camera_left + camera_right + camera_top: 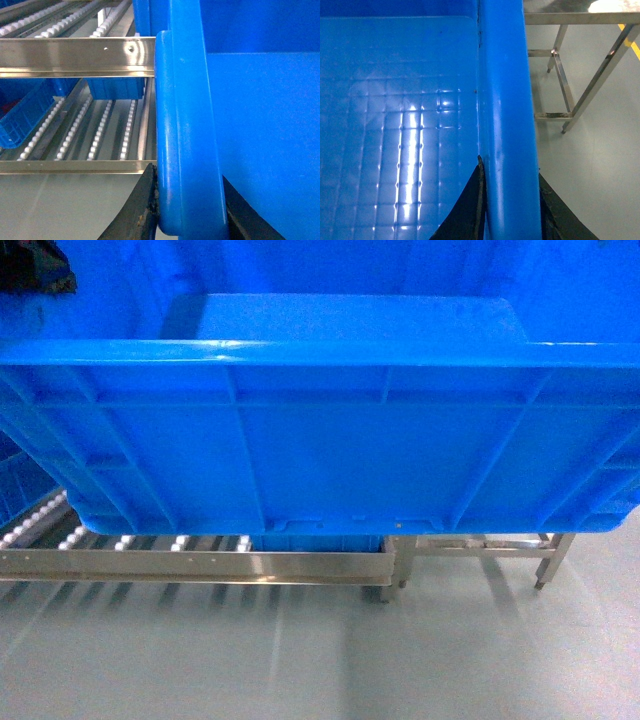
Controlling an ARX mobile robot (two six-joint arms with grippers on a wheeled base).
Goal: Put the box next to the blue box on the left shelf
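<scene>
Head view shows only the box [320,440] above the left shelf [200,565]; wrist views reveal left end effector [187,220] and right end effector [512,220] each clamping its rim

Glossy blue plastic box [330,440] with grid-embossed floor, brushed silver metal shelf [200,565], small white plastic rollers [100,132], smooth pale matt floor [300,660]

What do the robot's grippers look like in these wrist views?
Only the fingers show. The left gripper has dark, nearly black fingers, curved and tapering to thin tips, with worn, scuffed inner edges. The right gripper looks the same: black tapered fingers. No cables or markings visible.
</scene>
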